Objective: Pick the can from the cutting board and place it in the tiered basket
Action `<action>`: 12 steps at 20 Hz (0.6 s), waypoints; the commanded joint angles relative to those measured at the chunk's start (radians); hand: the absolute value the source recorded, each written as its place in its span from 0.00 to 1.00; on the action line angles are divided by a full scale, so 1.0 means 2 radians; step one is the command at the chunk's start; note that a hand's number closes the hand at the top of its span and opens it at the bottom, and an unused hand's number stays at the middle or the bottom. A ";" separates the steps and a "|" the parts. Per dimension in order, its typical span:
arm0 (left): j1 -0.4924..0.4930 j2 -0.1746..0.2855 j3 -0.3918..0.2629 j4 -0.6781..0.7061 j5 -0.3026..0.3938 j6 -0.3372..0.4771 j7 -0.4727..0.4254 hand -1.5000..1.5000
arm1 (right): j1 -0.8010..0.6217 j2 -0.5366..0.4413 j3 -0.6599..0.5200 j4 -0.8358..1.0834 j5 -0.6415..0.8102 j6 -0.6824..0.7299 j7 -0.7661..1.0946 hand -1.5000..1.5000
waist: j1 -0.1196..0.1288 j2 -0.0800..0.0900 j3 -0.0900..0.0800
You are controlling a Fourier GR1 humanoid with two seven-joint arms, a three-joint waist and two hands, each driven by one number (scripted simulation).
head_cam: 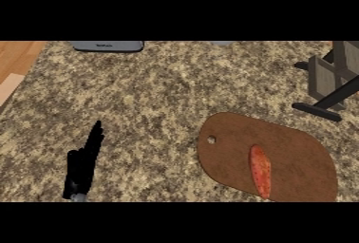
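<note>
No can shows on the cutting board (294, 142). What lies there instead is a single orange-red vegetable (260, 170), long and slim with tapered ends, most like a sweet potato or a carrot. It sits near the board's middle, flat on the wood and well apart from the small hanging hole (212, 139) at the board's left end.

Its long axis runs almost straight away from the robot. The far tip leans slightly left, and the near tip reaches close to the board's lower edge. The two ends look much alike, so it has no clear front.

Such a root would probably be stiff and fairly light, with a dull skin that is not very slippery and little risk of breakage. Being rounded, it may roll sideways when nudged. The best hold is likely across the thicker middle, with the fingers closing from left and right at right angles to its length.

The left robot hand (81, 166) rests near the lower left over the speckled counter (161, 95), fingers straight and upward, holding nothing, far from the board. The right robot hand is out of sight. The tiered basket (329, 73) stands at the upper right, beyond the board, only partly in view.
</note>
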 commanded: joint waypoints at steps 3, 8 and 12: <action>-0.040 -0.021 -0.008 0.029 -0.015 0.005 0.005 0.50 | -0.089 0.009 0.072 0.016 0.003 -0.036 0.044 1.00 | 0.013 0.005 -0.001; 0.006 -0.010 -0.006 0.014 -0.007 -0.011 -0.016 0.50 | -0.154 0.029 0.113 0.038 0.019 -0.061 0.079 1.00 | 0.023 0.005 -0.001; -0.013 -0.010 -0.004 0.012 -0.010 -0.012 -0.011 0.50 | -0.218 0.069 0.158 0.036 0.037 -0.067 0.117 1.00 | 0.022 0.005 -0.001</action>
